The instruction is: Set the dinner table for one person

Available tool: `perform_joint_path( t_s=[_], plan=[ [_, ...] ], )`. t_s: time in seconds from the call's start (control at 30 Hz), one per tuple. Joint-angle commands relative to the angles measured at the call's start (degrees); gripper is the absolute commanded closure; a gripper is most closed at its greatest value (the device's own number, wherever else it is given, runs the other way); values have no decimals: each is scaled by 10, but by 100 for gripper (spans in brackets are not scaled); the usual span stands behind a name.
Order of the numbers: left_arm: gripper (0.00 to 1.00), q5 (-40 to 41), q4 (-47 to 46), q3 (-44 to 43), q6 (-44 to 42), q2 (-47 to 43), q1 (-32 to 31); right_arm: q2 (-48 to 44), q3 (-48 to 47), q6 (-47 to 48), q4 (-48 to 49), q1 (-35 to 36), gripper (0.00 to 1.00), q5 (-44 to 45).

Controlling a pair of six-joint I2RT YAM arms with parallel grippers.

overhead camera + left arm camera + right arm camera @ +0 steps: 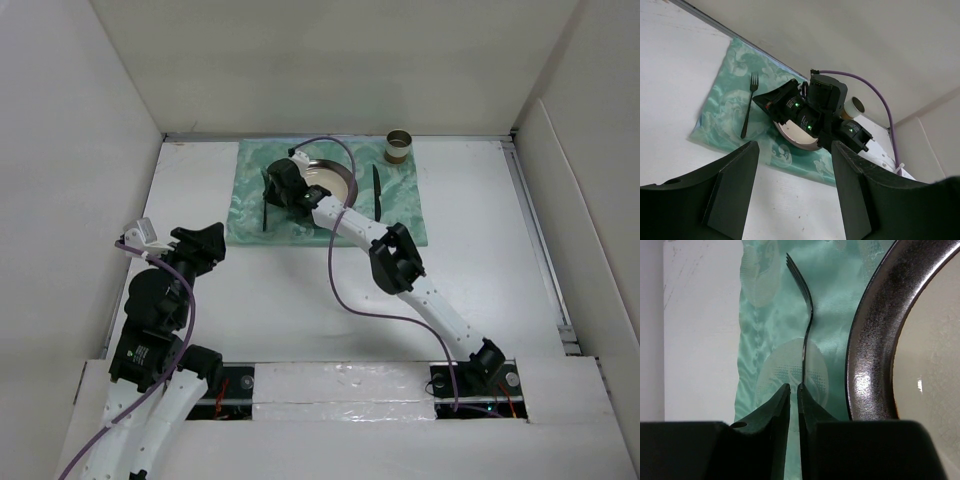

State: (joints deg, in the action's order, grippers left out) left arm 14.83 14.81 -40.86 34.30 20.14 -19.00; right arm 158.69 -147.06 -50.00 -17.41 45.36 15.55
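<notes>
Dinner table (480, 260) below right fingers (785, 402), placemat (765, 340) and fork (807, 325) intervening.

Top cam sits high behind the arm bases, looking down on the whole worktop (480, 260), green placemat (250, 205) toward the far end. Left wrist cam eyes the placemat from well back, high and slanted. Right wrist cam hangs super close over the placemat's left edge. All three share that placemat.
</notes>
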Motion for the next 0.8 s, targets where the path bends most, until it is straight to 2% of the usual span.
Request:
perform_joint_path(
  t_s=[0.0,0.3,0.47,0.57,0.67,0.7,0.77],
  plan=[
    [43,-4,-27,-2,-13,7,-2,8,-26,-13,44,-1,82,-12],
    [43,-6,-27,0,-13,3,-2,-13,-3,-9,47,-1,75,-5],
    [43,-5,-27,-1,-13,6,-2,-94,102,30,132,-1,61,-19],
    [43,-2,-24,-3,-15,10,-2,-177,144,84,163,5,47,-19],
    [42,-2,-22,-6,-17,15,-2,-287,239,135,218,10,29,-46],
    [41,-3,-22,-8,-19,17,-2,-317,301,145,231,16,0,-53],
    [40,-2,-19,-10,-23,19,-2,-415,374,169,272,16,0,-75]
  ],
)
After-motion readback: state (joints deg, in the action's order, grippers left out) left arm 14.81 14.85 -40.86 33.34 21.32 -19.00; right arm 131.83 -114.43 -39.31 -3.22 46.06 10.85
